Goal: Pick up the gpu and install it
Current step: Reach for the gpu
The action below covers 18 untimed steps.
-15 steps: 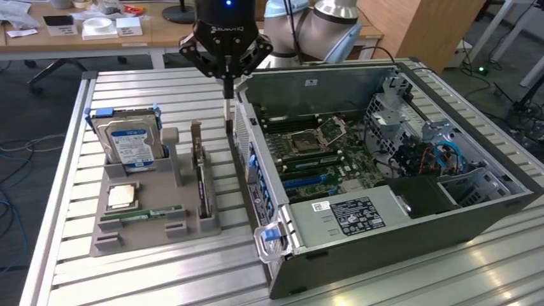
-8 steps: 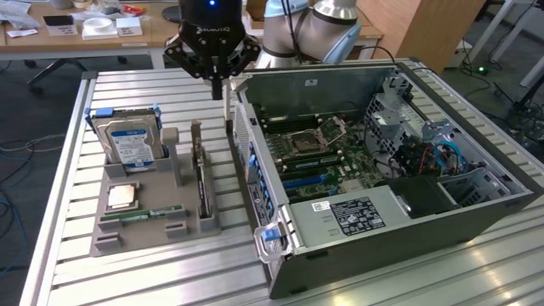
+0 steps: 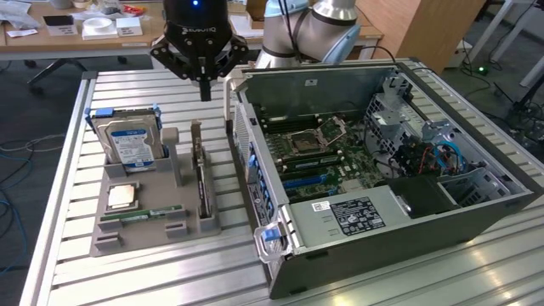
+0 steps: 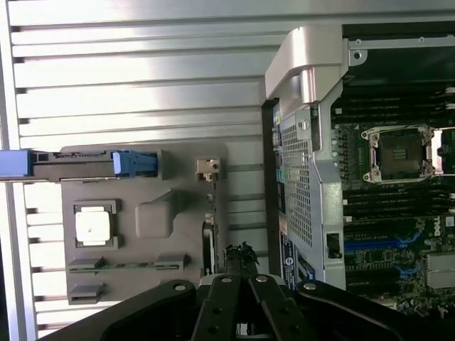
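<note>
The gpu [image 3: 200, 182] stands on its long edge in a slot of a gray holder [image 3: 155, 186], on the side of the holder nearest the computer case [image 3: 374, 220]. It is one card, dark, with a metal bracket at its far end. Nothing grips it.

The same holder carries one hard drive [image 3: 129, 145] with a blue label, upright in its own slot, one processor chip [image 3: 121, 195] lying flat, and one narrow green memory stick [image 3: 141, 215] on edge. There is one case, lying on its side with the open side up and the motherboard [image 3: 307, 148] exposed.

The exterior view gives the card's height above the holder and the end effector [image 3: 205, 97] hanging above its far end, apart from it, fingers pressed together on nothing. The wrist view looks straight down: the gpu [image 4: 207, 238] is a thin line there, its bracket a small bright square, and the shut end effector [image 4: 240, 251] lies just beside that line on the case [image 4: 307, 177] side.

A bare strip of the slatted bench [image 3: 127, 284] separates holder and case. Open bench also lies in front of the holder and behind it.
</note>
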Motion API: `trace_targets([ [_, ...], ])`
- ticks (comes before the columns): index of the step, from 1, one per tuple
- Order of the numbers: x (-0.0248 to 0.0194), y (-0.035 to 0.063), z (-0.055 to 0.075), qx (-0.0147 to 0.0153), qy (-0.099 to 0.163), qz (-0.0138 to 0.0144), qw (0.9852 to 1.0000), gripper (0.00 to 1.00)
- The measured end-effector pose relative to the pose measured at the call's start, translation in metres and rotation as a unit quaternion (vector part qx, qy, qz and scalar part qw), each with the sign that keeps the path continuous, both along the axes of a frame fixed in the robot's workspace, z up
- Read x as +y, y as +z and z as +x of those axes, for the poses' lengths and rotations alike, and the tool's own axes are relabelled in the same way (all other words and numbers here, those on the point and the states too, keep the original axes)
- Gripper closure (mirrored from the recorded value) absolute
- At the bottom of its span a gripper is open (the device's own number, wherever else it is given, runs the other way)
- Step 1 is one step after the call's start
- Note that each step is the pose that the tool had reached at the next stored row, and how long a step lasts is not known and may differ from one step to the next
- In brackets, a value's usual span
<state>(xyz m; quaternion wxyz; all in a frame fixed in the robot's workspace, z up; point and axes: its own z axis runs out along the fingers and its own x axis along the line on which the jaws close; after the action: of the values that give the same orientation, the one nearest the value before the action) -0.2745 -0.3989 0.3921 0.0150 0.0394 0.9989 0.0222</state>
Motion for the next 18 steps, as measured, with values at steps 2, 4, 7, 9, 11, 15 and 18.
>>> trace_targets([
  [2, 0.0000, 0.0000, -0.0026, 0.0000, 0.000, 0.0000, 1.0000, 0.89],
  [4, 0.0000, 0.0000, -0.0034, 0.0000, 0.000, 0.0001, 1.0000, 0.89],
  [7, 0.0000, 0.0000, -0.0035, 0.0000, 0.000, 0.0000, 1.0000, 0.89],
  [9, 0.0000, 0.0000, -0.0035, 0.0000, 0.000, 0.0000, 1.0000, 0.89],
  [11, -0.0003, 0.0000, -0.0039, 0.0000, 0.000, 0.0000, 1.0000, 0.89],
  [15, -0.0025, 0.0000, -0.0044, 0.0000, 0.000, 0.0000, 1.0000, 0.89],
  [18, -0.0048, 0.0000, -0.0050, 0.0000, 0.000, 0.0001, 1.0000, 0.89],
])
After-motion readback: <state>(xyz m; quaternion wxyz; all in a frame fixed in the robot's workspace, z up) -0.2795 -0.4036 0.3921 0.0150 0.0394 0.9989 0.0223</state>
